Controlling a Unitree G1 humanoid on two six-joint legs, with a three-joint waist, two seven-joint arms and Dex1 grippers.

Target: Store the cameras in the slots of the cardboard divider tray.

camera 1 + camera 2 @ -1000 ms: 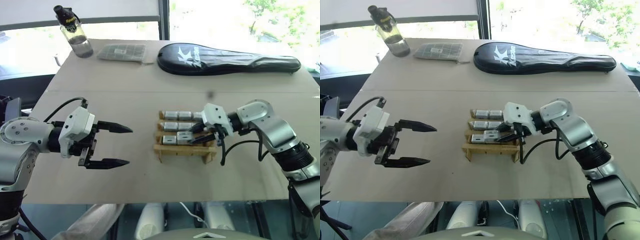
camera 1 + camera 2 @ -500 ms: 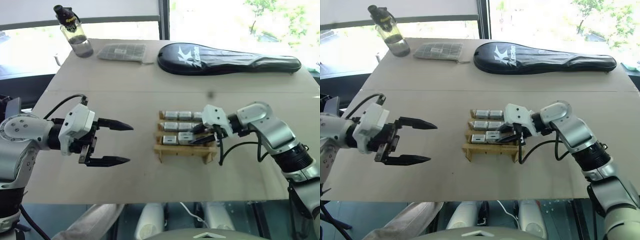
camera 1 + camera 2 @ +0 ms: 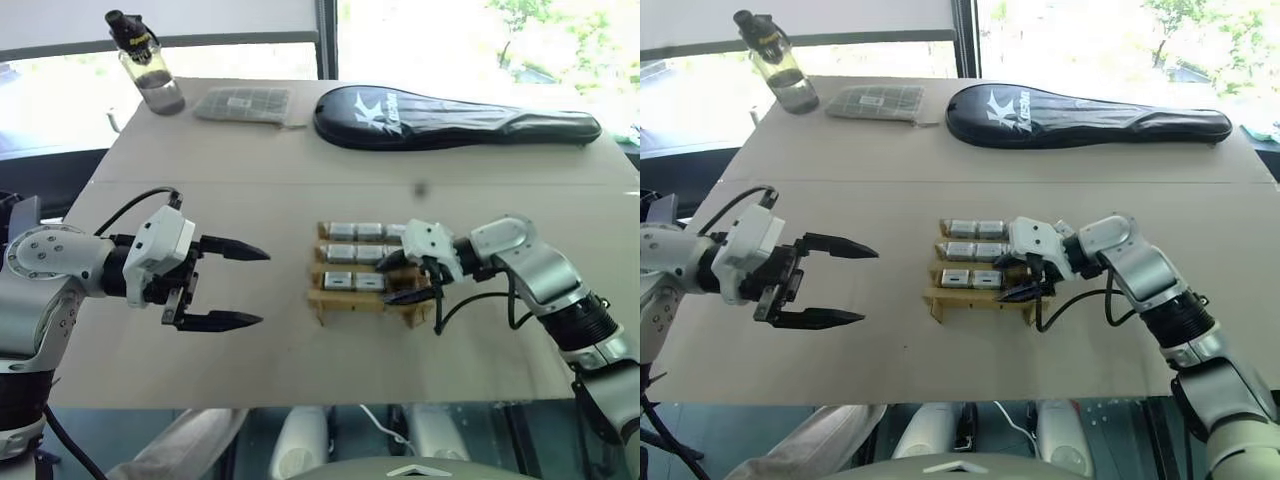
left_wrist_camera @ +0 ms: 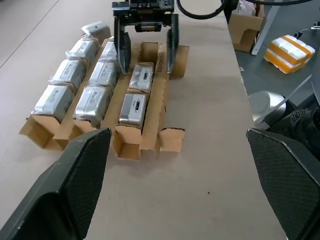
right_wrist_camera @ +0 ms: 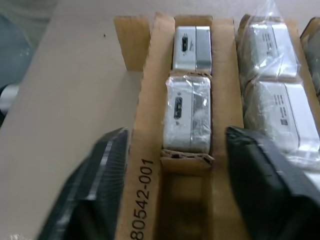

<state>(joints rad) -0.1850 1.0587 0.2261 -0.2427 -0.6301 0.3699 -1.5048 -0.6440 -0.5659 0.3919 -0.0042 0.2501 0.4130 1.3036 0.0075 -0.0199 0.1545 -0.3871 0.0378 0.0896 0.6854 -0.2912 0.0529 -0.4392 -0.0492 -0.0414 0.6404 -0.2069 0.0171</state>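
The cardboard divider tray (image 3: 335, 300) sits mid-table with several silver-grey cameras in its slots. Its back row (image 3: 358, 231) and middle row (image 3: 350, 253) are filled with plastic-wrapped cameras. The front row holds two cameras (image 5: 191, 42) (image 5: 187, 112), and the slot at its right end (image 5: 185, 200) is empty. My right gripper (image 3: 390, 281) is open, its fingers (image 4: 122, 50) straddling that front row at the empty slot, holding nothing. My left gripper (image 3: 258, 287) hovers open and empty to the left of the tray, pointing at it.
A water bottle (image 3: 150, 65), a flat grey-green packet (image 3: 245, 103) and a black racket case (image 3: 455, 115) lie along the table's far edge. Bare tabletop surrounds the tray, except for a loose camera just off its right end, towards the back. Beyond the table edge stand a cardboard box (image 4: 245, 25) and a yellow-striped bundle (image 4: 290, 50).
My right gripper has opened and sunk slightly, letting go of the camera that now lies in the front row's middle slot. The left arm has stayed still.
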